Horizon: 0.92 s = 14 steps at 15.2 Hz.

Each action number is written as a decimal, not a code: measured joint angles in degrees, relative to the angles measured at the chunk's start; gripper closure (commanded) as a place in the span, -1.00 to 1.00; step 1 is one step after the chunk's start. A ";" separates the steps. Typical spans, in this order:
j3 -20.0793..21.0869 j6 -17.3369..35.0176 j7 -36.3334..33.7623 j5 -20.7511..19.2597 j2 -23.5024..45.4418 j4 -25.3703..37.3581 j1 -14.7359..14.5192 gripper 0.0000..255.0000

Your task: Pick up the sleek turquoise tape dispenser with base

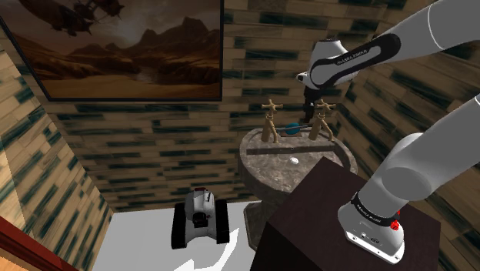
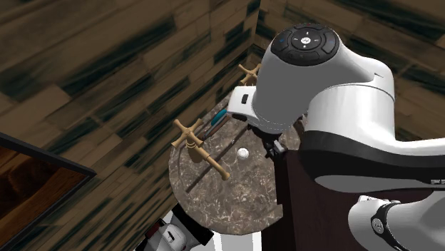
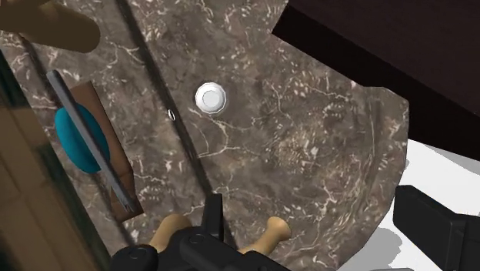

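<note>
We are seeing the turquoise tape dispenser (image 3: 77,142) lying on its brown base at the back rim of the sink, well apart from the gripper (image 3: 214,219). The white drain (image 3: 209,97) is sitting further forward in the basin. The gripper is hovering just above a tan cross tap (image 3: 273,229) of the stone sink (image 3: 323,162), and we cannot tell how far open it is.

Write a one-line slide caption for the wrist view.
Gripper over a marbled sink; turquoise tape dispenser sits on its ledge.

**A:** ok, what's on that round marbled sink top (image 2: 235,196)?

**B:** one tan cross-handled tap (image 2: 189,135), another tap (image 2: 249,71) further back, a white drain (image 2: 243,152), and a turquoise tape dispenser (image 2: 220,116) between the taps. The white arm (image 2: 328,85) half covers it.
</note>
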<state>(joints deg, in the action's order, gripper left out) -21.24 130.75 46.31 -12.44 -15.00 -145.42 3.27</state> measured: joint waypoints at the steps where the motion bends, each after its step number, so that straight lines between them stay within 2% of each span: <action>1: -0.73 1.67 1.51 0.07 2.13 0.64 0.00 -1.00; 4: -2.57 6.29 6.30 1.16 8.84 3.22 -0.02 -1.00; 9: -3.76 14.36 15.16 5.65 21.35 8.27 0.93 -1.00; 14: -1.96 19.47 24.51 11.01 33.42 15.99 4.86 -1.00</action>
<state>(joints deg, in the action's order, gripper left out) -23.20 150.22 70.82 -1.44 18.42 -129.43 8.13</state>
